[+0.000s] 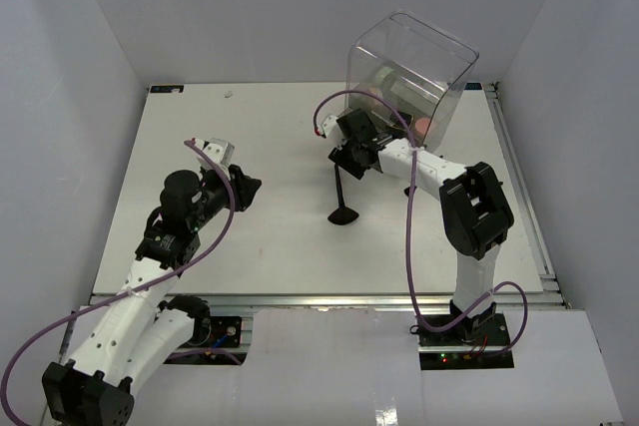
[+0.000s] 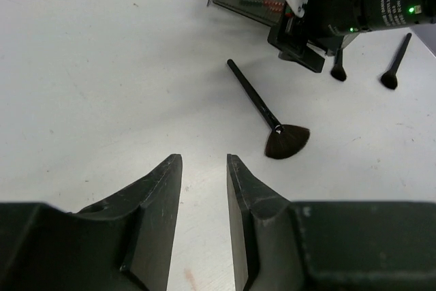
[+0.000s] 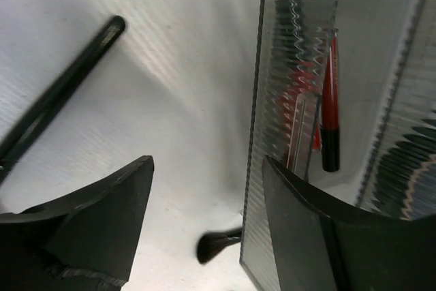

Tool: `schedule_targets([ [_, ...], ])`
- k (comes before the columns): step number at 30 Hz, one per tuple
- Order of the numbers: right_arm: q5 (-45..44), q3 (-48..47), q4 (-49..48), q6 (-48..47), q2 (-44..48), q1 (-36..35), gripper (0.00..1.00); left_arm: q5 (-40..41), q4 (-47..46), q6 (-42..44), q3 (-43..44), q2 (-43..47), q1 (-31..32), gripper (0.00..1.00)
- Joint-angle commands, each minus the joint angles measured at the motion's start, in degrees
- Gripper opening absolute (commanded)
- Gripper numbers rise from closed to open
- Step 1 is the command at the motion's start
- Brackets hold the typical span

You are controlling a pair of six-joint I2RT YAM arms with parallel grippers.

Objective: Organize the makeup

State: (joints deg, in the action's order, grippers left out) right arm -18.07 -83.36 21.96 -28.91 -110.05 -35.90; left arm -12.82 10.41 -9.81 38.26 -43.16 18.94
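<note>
The left gripper (image 2: 204,161) hovers over the white surface (image 1: 270,127), jaws slightly parted and empty. Just beyond, a black-handled fan brush (image 2: 262,110) lies flat, with two smaller brushes (image 2: 338,66) farther to its right. The right gripper (image 3: 208,168) hangs at the front edge of the clear box (image 1: 409,67), jaws spread wide and grasping nothing. Inside the box rest a dark-red pencil (image 3: 330,100) and a pink puff (image 1: 424,127).
</note>
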Motion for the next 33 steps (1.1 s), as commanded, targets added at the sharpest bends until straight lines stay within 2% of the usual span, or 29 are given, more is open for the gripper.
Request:
schedule_targets([
  [1, -8.13, -3.15, -4.95, -2.85, 0.04, 1.23, 0.76, -0.41, 0.38, 0.86, 0.02, 0.2, 0.13, 0.45],
  [9, -11.95, -3.39, -8.31, -7.02, -1.99, 2.31, 0.8, -2.34, 0.05, -0.02, -0.2, -1.37, 0.13, 0.57],
  [16, -11.95, -2.95, -8.6, -7.83, -1.46, 2.94, 0.81, -10.95, -3.67, -2.15, -0.91, -2.38, 0.13, 0.6],
  [19, -7.89, -2.19, -7.74, -6.96, 0.65, 2.88, 0.81, -14.48, -6.41, -4.88, -1.38, -3.34, 0.05, 0.61],
  [24, 14.09, -2.04, 3.48, -3.21, 10.49, 2.77, 0.81, -21.05, -18.72, -17.34, -5.31, -7.72, 0.05, 0.6],
  [25, 21.66, -1.22, 4.9, -3.74, 15.07, 2.86, 0.81, -23.77, -23.82, -19.96, -5.75, -11.27, 0.05, 0.58],
  [28, 32.39, 3.93, 6.82, -5.36, 25.8, 4.07, 0.81, -26.43, -37.28, -32.12, -6.55, -19.78, 0.05, 0.52],
  [31, 42.91, 9.71, 5.51, -4.21, 33.05, 9.91, 0.78, -27.02, -48.44, -41.98, -5.04, -31.64, 0.81, 0.42],
  [32, 46.33, 10.14, 5.29, -3.11, 34.98, 12.27, 0.76, -26.51, -50.78, -44.14, -3.65, -34.83, 0.92, 0.41],
  [33, 51.91, 12.07, 3.36, -1.2, 37.14, 15.9, 0.68, -25.16, -52.12, -45.33, -0.85, -38.65, 2.31, 0.4],
])
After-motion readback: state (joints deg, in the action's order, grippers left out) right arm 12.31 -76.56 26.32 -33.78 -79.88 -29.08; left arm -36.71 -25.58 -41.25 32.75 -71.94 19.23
